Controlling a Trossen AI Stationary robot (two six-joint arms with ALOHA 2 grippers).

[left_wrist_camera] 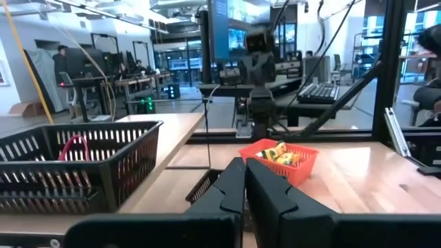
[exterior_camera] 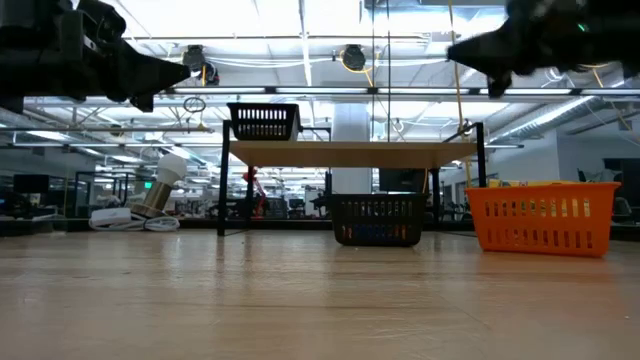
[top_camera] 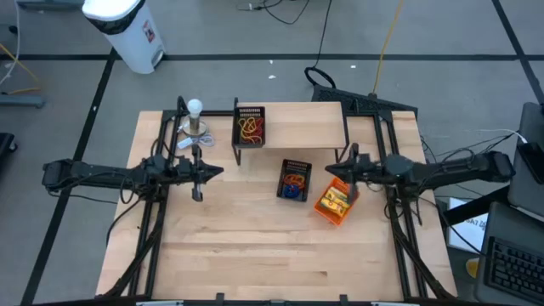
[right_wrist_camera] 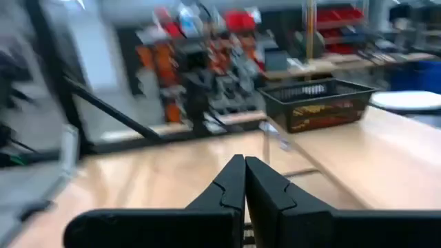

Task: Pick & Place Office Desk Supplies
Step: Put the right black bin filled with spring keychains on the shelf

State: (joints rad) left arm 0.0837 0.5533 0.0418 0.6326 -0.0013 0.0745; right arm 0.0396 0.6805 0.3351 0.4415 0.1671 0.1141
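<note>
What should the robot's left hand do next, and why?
Probably open its fingers and move toward the black mesh tray on the raised shelf. The left gripper looks shut and holds nothing, hanging above bare table, while rubber bands lie in that tray. The right gripper waits over the orange tray.

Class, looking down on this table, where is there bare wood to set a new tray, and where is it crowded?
Free: the wide table front, nearer than both arms. Crowded: the far half, with the white ball stand, raised shelf and its black tray, a second black tray and the orange tray.
</note>
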